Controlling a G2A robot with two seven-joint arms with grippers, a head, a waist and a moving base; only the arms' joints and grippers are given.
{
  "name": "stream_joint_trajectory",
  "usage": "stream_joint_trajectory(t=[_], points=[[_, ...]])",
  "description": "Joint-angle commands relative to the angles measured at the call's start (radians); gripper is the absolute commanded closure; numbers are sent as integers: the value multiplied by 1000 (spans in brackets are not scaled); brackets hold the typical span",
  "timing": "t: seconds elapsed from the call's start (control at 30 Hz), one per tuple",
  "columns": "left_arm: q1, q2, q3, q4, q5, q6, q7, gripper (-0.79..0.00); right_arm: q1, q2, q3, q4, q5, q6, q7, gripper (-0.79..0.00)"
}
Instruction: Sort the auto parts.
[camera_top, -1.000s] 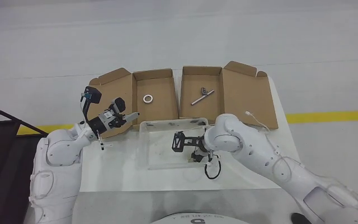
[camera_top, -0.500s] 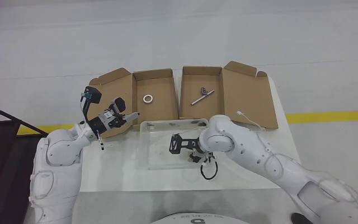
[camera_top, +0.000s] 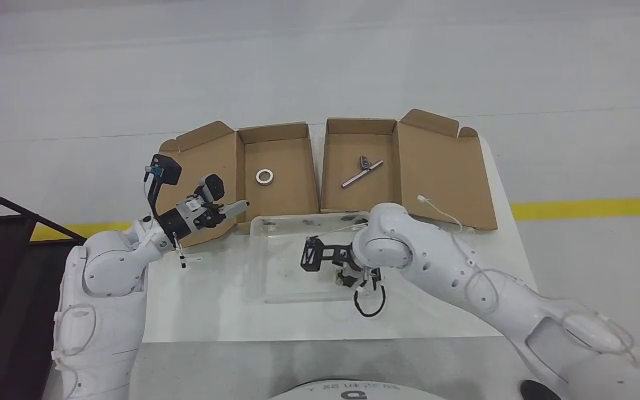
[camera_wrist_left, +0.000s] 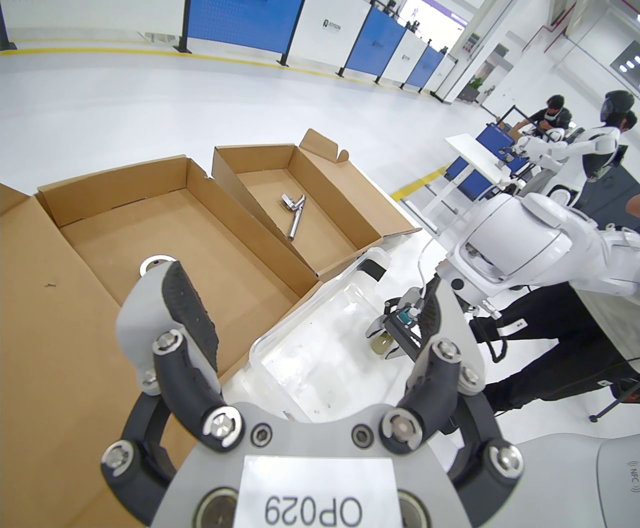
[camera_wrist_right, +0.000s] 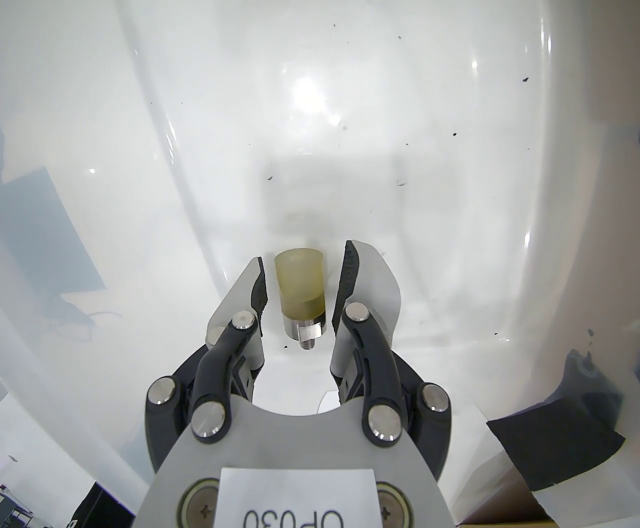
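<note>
Edging leftward, the right gripper (camera_wrist_right: 301, 280) brackets a yellowish rubber cylinder with steel stud (camera_wrist_right: 300, 292), fingers (camera_wrist_right: 350, 272) slightly apart of it. The left gripper (camera_wrist_left: 302, 285) gapes wide.

Ring (camera_top: 264, 176) in left box (camera_top: 290, 198), rod (camera_top: 361, 172) in right box (camera_top: 345, 142)

White table (camera_top: 220, 300): cardboard box L (camera_top: 290, 198), cardboard box R (camera_top: 345, 205) at far edge; clear bin (camera_top: 285, 265) nearer.

The bumper (camera_wrist_right: 299, 285) is yellowish, the ring (camera_top: 264, 176) silver, the boxes (camera_top: 290, 195) brown.
</note>
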Motion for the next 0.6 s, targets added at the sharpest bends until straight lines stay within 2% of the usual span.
stream_joint_trajectory(t=[0.0, 0.03, 0.07, 0.23, 0.4, 0.5, 0.57], points=[[0, 0, 0, 0, 0, 0, 0, -785, 2, -2, -1, 4, -2, 2, -5, -139], [0, 0, 0, 0, 0, 0, 0, -785, 2, -2, -1, 6, -4, 4, -9, -92], [0, 0, 0, 0, 0, 0, 0, -785, 2, -2, 0, 7, -4, 4, -14, 0], [0, 0, 0, 0, 0, 0, 0, -785, 0, 5, 28, 11, 5, 0, -42, 0], [0, 0, 0, 0, 0, 0, 0, -785, -25, 30, 97, -15, 39, -24, -86, 0], [0, 0, 0, 0, 0, 0, 0, -785, -61, 54, 166, -46, 84, -55, -139, 0], [0, 0, 0, 0, 0, 0, 0, -785, -99, 73, 229, -62, 136, -95, -220, 0]])
